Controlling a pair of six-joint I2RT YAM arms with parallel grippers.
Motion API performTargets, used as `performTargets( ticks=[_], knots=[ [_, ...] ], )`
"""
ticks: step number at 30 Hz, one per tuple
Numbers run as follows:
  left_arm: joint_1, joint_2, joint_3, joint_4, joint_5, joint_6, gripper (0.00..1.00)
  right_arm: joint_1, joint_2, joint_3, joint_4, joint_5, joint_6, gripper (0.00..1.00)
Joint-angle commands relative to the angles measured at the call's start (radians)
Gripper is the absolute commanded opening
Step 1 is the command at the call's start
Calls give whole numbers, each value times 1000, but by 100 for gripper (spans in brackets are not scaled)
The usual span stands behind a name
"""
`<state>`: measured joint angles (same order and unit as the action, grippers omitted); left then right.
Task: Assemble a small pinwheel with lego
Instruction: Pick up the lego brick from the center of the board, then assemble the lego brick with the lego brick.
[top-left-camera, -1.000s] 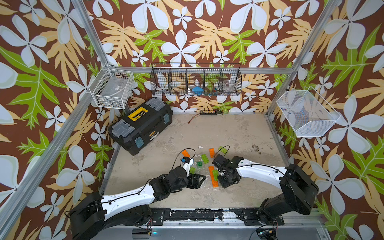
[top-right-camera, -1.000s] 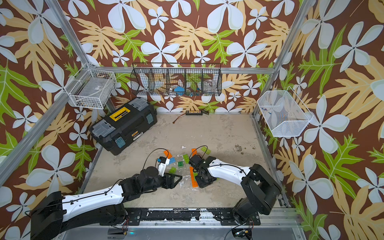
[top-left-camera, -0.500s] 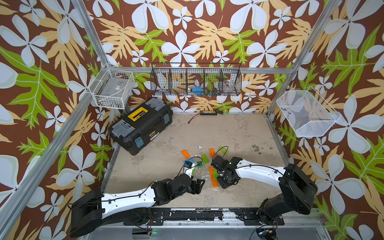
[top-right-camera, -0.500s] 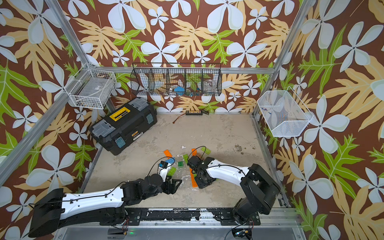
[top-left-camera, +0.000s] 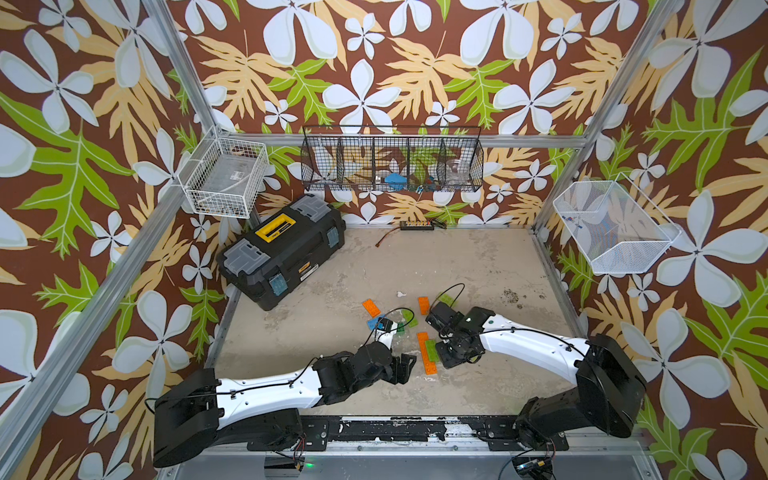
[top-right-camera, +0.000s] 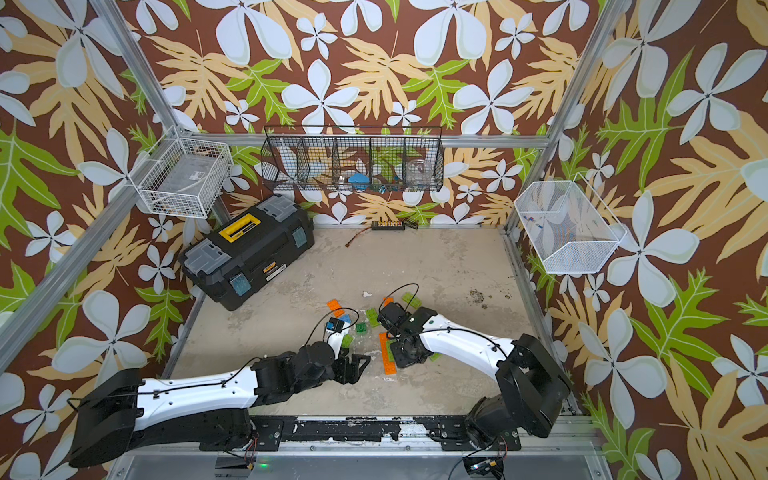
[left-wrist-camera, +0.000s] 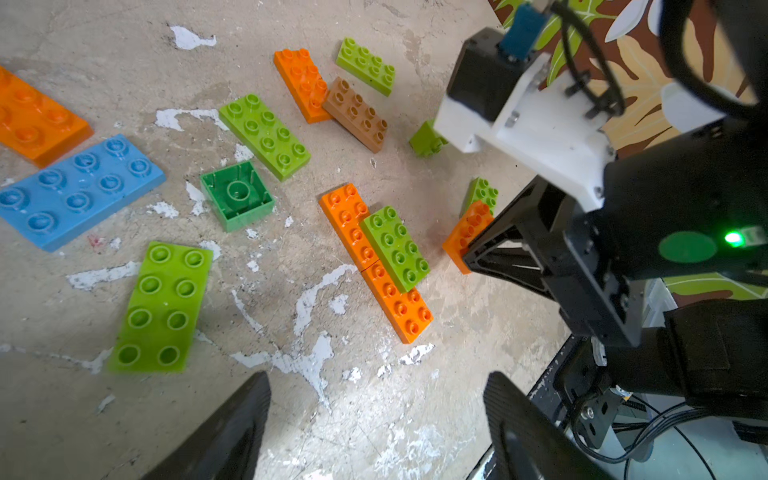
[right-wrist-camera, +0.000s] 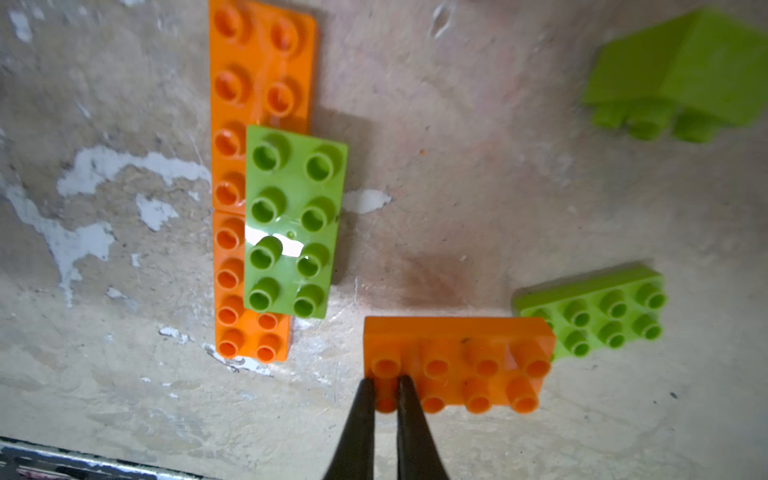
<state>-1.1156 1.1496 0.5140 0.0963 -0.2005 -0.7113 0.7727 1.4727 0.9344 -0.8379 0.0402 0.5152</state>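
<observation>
Lego (top-left-camera: 424, 361) seemingly partly under right arm (top-left-camera: 523, 345); toolbox (top-left-camera: 282, 249) apart.

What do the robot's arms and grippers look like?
Both the left arm and right arm have white link shells between black joints, with thin black cables looping along them. The right arm carries a round green sticker and a lit green light. The left gripper and right gripper have tapering black fingers.
</observation>
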Motion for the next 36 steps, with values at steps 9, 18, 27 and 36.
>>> performTargets(
  ticks=[9,18,27,36],
  knots=[
    [217,40,49,67,219,58,84,-59,123,209,-34,-25,-10,12],
    [359,82,51,114,345,83,84,-61,325,399,-40,-55,-39,13],
    [369,73,23,126,361,70,84,-61,377,390,-18,-91,-50,13],
    [369,62,-2,134,363,59,84,-67,396,358,-1,-99,-45,13]
  ],
)
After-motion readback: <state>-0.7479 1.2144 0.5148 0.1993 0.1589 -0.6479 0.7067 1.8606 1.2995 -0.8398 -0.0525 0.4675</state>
